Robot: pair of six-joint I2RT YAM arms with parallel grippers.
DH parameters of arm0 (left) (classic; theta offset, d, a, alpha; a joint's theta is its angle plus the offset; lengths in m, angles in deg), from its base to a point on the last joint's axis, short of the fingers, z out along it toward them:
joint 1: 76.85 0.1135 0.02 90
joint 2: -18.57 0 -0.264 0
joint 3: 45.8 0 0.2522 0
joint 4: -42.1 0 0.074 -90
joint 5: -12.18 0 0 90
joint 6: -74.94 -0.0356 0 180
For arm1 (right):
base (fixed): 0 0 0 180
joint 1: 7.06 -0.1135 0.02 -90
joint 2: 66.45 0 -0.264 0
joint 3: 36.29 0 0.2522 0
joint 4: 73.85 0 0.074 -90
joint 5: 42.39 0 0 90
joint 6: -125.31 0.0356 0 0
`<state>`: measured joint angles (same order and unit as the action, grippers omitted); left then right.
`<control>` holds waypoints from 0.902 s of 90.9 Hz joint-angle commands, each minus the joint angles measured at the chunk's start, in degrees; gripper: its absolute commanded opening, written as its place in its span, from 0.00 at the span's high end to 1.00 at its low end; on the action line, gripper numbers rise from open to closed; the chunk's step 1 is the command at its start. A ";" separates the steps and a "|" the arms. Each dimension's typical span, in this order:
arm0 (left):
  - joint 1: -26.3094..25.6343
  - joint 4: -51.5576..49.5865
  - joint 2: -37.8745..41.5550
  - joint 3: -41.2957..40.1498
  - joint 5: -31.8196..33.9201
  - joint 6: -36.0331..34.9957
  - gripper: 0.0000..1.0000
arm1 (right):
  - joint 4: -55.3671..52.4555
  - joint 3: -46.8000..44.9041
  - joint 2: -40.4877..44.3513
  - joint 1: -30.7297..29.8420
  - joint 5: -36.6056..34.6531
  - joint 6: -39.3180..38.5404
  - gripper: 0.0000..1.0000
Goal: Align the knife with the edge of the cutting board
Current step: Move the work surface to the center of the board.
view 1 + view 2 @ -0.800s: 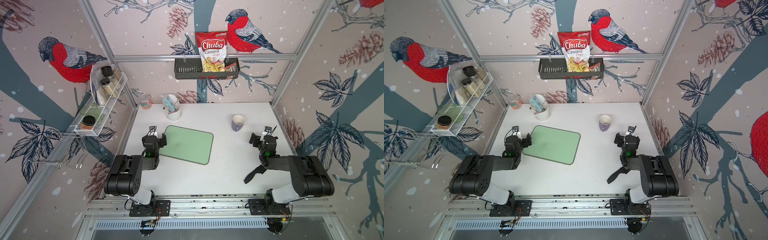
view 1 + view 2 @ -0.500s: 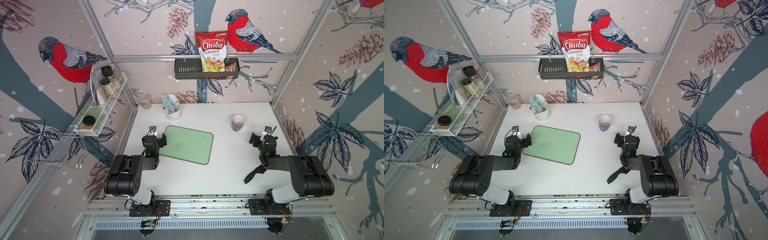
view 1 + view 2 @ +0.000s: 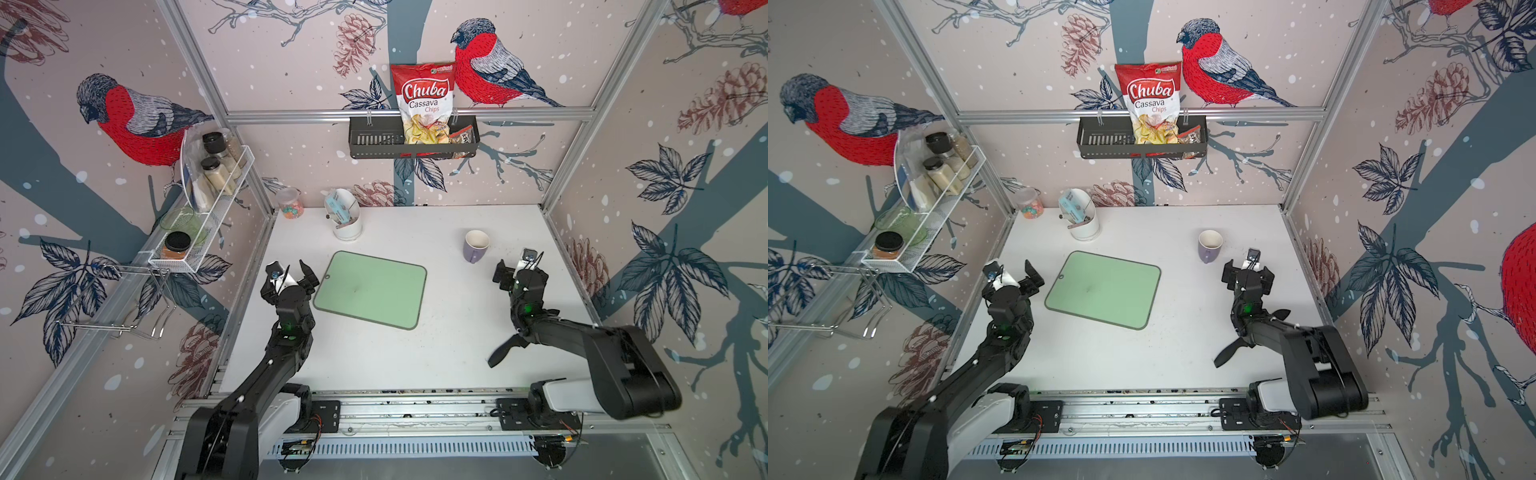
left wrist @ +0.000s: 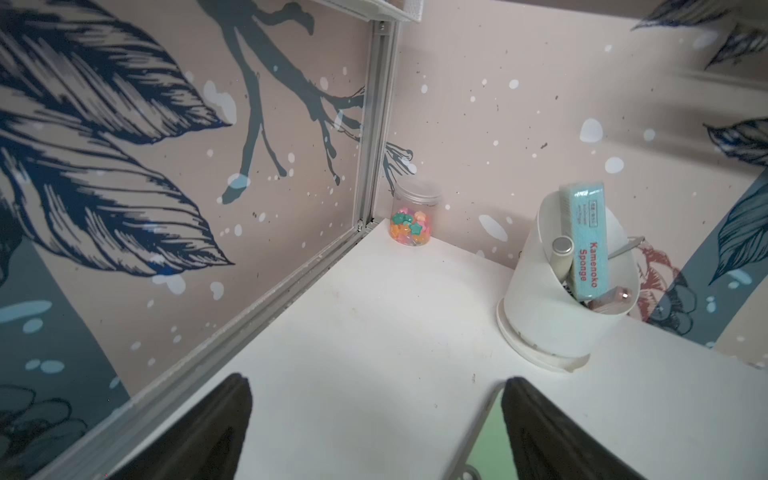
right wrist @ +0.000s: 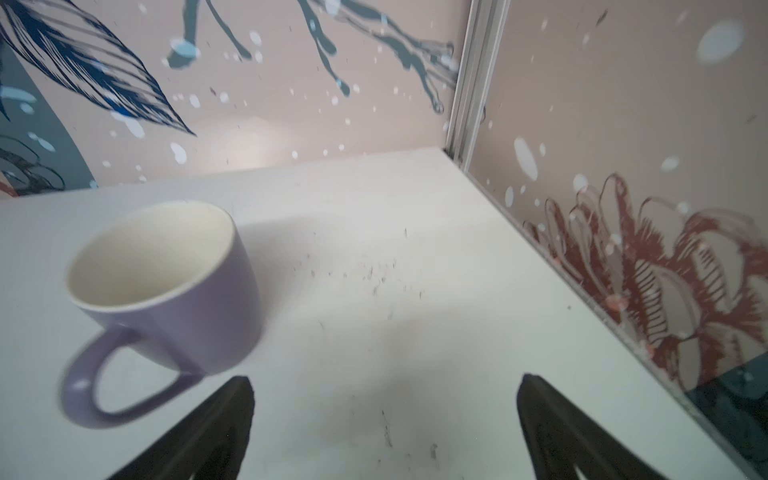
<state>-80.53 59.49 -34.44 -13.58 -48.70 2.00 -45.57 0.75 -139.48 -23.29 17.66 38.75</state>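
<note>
Lying on the table (image 3: 395,357) partly under the right arm (image 3: 561,332), the knife (image 3: 1227,353) is well apart from the cutting board (image 3: 370,291). Judged stiff, light, flat and slick: take the handle. Left gripper (image 3: 289,272) and right gripper (image 3: 519,272) stand wide, empty. Both top views show the knife; wrist views do not, the right showing only a mug (image 5: 166,282).
</note>
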 commanded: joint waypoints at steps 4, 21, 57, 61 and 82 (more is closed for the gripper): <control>2.10 -23.10 -1.32 5.87 -3.47 10.45 0.04 | -17.45 3.24 12.19 -0.47 -2.15 23.10 0.00; 2.19 -28.87 -12.99 15.30 -13.56 8.64 0.04 | -27.27 -0.59 19.19 6.05 20.76 50.16 0.00; 4.08 -41.33 -39.64 36.55 -26.43 10.02 0.08 | -36.54 8.86 4.00 -27.34 -0.51 50.49 0.09; 4.24 -42.28 -40.95 37.52 -28.08 10.30 0.09 | -38.81 12.62 -0.72 -28.95 -0.49 50.57 0.09; 4.66 -45.42 -43.05 37.81 -30.06 12.12 0.12 | -41.29 25.38 -19.34 -31.37 11.51 52.85 0.09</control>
<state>-76.27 17.53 -76.85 24.06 -75.63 12.57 -84.02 22.17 -153.56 -54.09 23.27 89.46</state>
